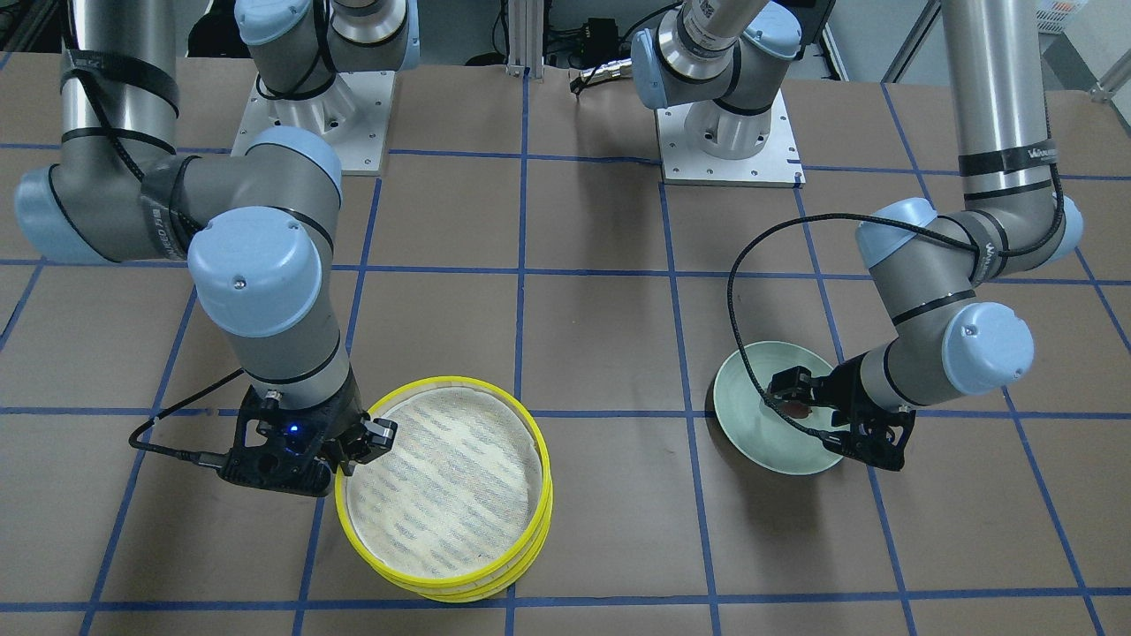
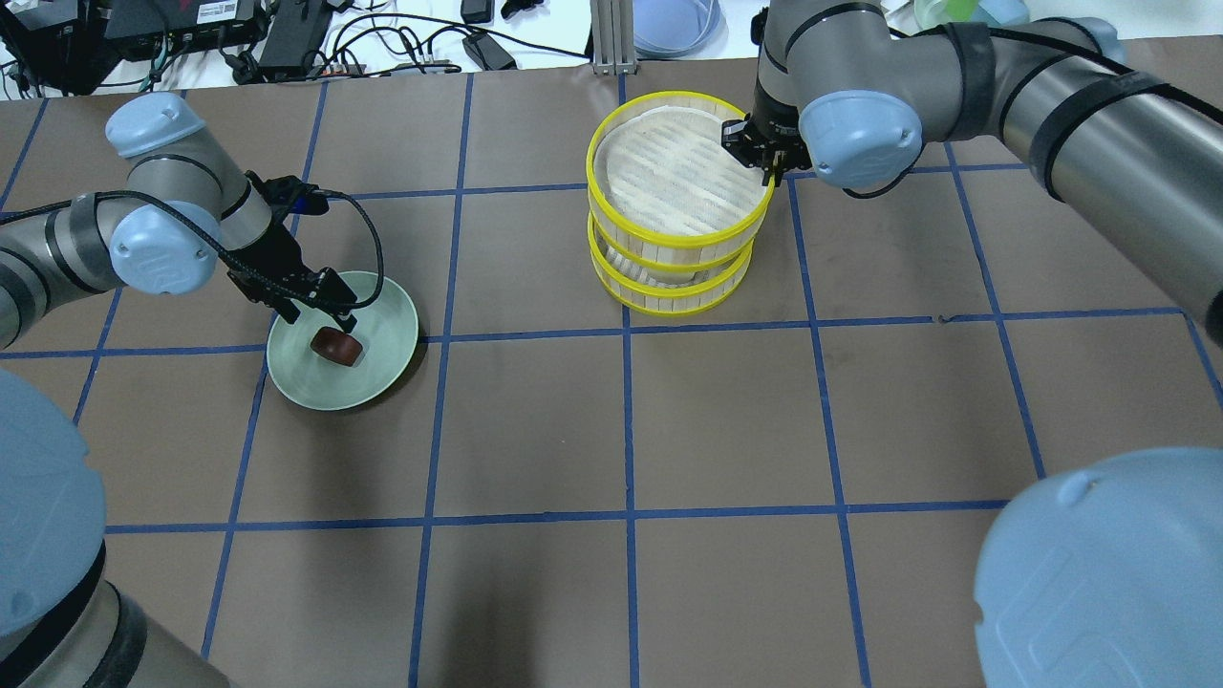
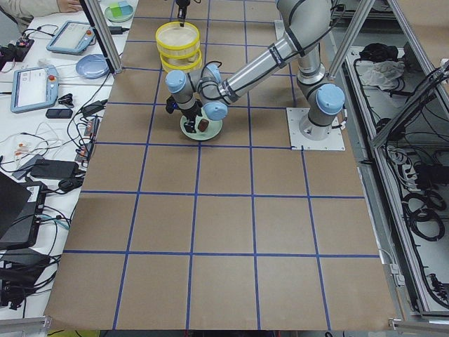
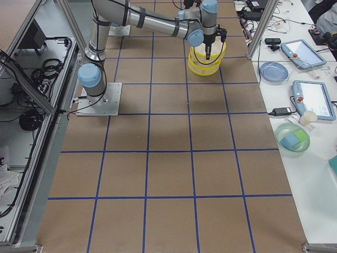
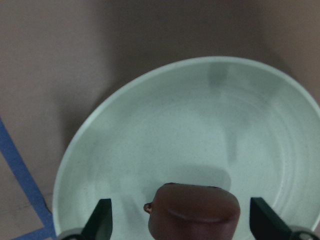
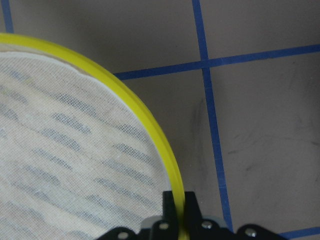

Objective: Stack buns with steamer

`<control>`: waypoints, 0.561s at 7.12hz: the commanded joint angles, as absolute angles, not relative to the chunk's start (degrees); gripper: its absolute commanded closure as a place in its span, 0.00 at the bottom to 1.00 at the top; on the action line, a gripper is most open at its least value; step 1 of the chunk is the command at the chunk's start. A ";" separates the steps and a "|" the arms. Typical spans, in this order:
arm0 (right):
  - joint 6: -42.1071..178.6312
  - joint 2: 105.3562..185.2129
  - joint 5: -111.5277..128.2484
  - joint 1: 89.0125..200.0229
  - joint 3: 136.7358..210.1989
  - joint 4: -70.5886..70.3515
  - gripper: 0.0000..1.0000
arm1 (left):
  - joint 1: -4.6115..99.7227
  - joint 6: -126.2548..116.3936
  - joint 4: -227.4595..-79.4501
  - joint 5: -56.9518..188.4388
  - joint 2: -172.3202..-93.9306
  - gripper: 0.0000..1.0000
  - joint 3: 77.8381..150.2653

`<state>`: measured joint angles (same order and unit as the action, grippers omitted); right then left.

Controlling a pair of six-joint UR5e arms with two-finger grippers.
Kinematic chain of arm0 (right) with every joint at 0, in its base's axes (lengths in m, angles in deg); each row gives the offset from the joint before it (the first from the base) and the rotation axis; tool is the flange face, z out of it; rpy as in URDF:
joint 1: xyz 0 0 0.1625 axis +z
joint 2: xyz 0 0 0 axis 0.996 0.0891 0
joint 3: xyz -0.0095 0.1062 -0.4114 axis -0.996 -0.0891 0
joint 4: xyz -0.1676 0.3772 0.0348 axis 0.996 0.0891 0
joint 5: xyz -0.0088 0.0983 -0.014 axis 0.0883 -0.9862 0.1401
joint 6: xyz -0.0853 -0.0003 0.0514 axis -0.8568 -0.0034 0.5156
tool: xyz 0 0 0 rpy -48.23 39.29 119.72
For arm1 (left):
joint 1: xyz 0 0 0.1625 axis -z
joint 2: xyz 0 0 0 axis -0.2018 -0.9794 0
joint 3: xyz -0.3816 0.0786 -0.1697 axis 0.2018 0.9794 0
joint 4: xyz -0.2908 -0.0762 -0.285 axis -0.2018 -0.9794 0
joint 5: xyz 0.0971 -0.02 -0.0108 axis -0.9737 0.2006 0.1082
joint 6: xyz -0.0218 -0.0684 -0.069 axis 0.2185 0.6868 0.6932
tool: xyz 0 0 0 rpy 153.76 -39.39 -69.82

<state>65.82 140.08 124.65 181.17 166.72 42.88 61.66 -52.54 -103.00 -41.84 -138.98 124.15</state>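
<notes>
Right hand (image 2: pixel 767 164) is pinched shut on the yellow rim of the top steamer tray (image 2: pixel 669 250), one finger inside and one outside. That tray sits over the lower tray (image 2: pixel 669 296) and looks a bit off-centre to me. Left hand (image 2: pixel 339 318) hangs wide open over the pale green plate (image 2: pixel 387 325), fingers either side of the dark reddish-brown bun (image 5: pixel 195 212), not gripping it yet.

My worries: a one-sided rim pinch could tip the top tray or drag the whole stack across the counter (image 2: pixel 535 420). On the left, the bun's rounded and the plate looks slick, so closing off-centre could squirt it out. Can't make out any cream bun.
</notes>
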 commanded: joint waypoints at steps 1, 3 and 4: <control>66.00 139.73 124.63 181.30 169.49 44.25 1.00 | 61.66 -52.53 -103.18 -40.96 -139.19 0.07 126.34; 66.61 139.72 124.46 181.21 169.68 44.34 1.00 | 61.57 -52.88 -102.92 -42.00 -139.11 0.61 126.71; 66.70 139.81 124.28 181.21 169.68 44.77 1.00 | 61.57 -52.88 -102.57 -43.05 -139.46 0.92 126.71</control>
<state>66.48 139.75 124.47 181.23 169.60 44.41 61.59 -52.78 -102.88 -41.96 -139.22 126.62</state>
